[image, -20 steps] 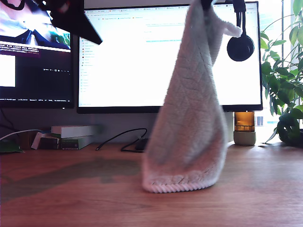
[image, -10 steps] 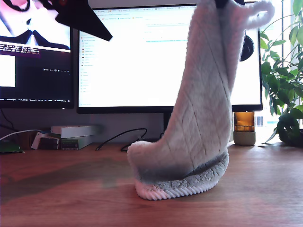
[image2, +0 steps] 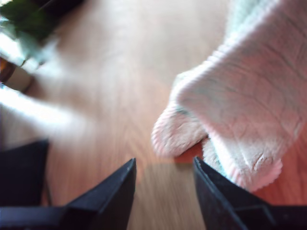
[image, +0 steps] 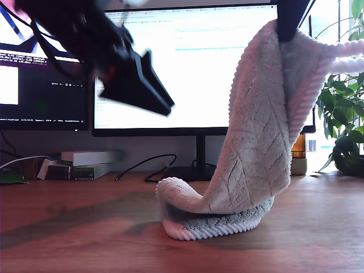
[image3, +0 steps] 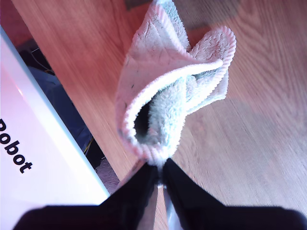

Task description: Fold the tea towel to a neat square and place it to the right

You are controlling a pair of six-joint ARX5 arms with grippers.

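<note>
My second gripper (image3: 159, 168) pinches the top hem of the tea towel (image: 256, 148), its jaws closed tight on the cloth, and holds it high at the exterior view's upper right. Compared with half a second ago, the hanging cloth has swung further toward the exterior view's right, and more of its lower end now lies on the wooden desk (image: 68, 239), curling into a soft roll in front of the monitor (image: 187, 68) stand. That suggests the cloth is being draped down onto itself, an early fold and not a finished one; the square is not yet made. My first gripper (image2: 163, 184) has dropped into the exterior view from the upper left and now hangs above the desk, jaws parted and holding nothing, aimed at the rolled end of the towel. Its picture is blurred, so how near it stands to the cloth is hard to judge.
</note>
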